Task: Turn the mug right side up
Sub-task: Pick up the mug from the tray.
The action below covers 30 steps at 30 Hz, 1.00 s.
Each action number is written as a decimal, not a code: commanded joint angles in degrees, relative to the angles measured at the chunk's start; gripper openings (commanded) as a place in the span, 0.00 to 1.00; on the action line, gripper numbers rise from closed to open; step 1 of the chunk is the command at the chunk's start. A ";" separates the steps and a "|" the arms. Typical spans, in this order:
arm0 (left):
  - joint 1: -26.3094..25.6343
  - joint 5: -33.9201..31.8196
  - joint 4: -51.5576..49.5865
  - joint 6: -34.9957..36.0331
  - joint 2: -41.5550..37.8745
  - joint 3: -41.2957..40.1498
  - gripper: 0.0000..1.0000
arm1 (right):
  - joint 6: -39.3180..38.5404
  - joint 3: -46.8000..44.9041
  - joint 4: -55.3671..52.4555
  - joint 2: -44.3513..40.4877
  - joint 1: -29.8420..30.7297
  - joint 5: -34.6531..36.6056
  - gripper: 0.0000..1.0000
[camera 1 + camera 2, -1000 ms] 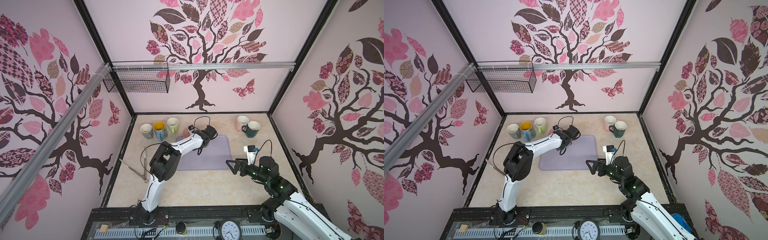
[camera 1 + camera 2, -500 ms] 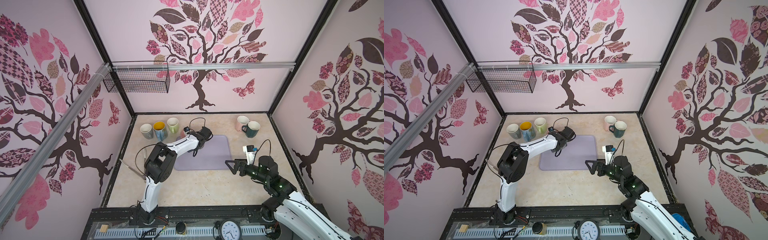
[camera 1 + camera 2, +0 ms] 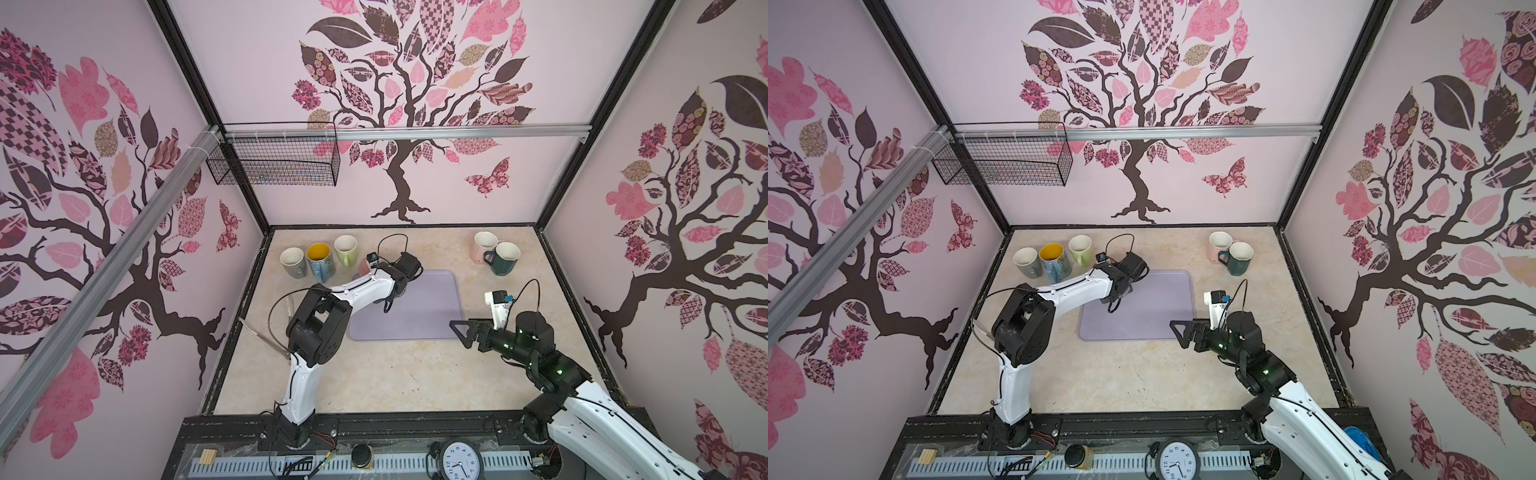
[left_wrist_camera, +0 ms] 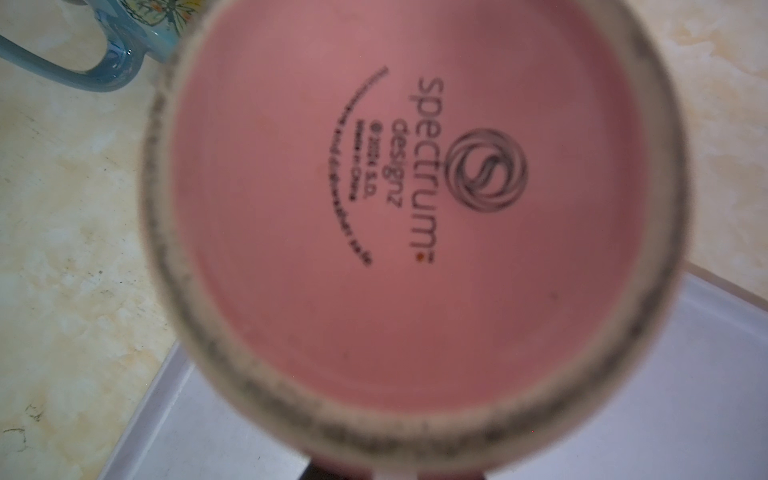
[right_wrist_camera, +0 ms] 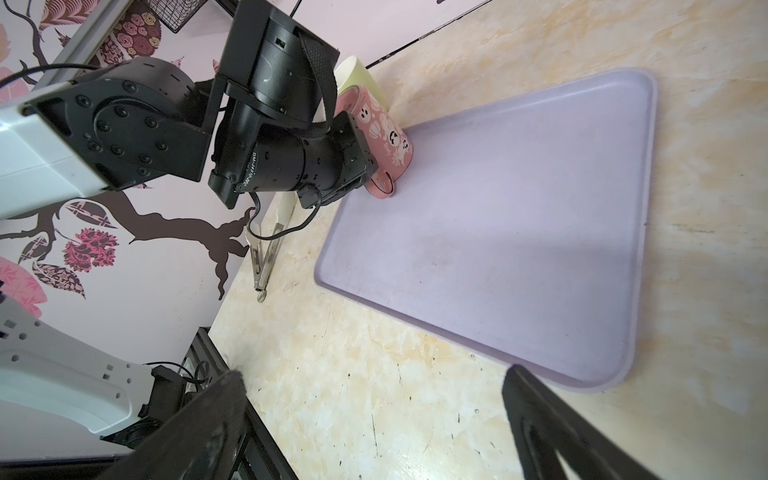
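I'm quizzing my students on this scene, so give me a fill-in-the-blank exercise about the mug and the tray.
The mug on the lavender tray is coloured ___.
The biggest word printed on its base is ___.
The right gripper has its fingers ___.
Missing: pink; spectrum; open.

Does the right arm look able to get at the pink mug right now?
Probably not cleanly. The tray in between lies bare, but the left arm is right up against the pink mug, leaving little room.
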 commanded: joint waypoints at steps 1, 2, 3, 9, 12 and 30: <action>0.29 0.77 2.25 1.74 -1.81 -2.11 0.12 | 0.31 -0.25 1.00 0.48 0.21 -0.28 1.00; 0.34 1.08 2.89 2.21 -1.97 -2.39 0.10 | 0.35 -0.29 1.08 0.65 0.14 -0.36 1.00; 0.27 1.44 3.76 2.67 -2.25 -2.83 0.09 | 0.42 -0.33 1.41 0.87 0.21 -0.50 1.00; 0.34 5.38 8.39 8.25 -3.89 -4.99 0.00 | 1.48 -0.89 3.49 2.61 0.19 -1.59 1.00; 0.33 6.42 8.97 10.10 -4.56 -5.43 0.00 | 2.56 -1.49 5.26 3.78 0.21 -2.36 0.99; 0.86 15.84 22.99 16.88 -16.15 -15.20 0.00 | 8.26 -3.34 16.89 13.08 0.20 -5.03 0.99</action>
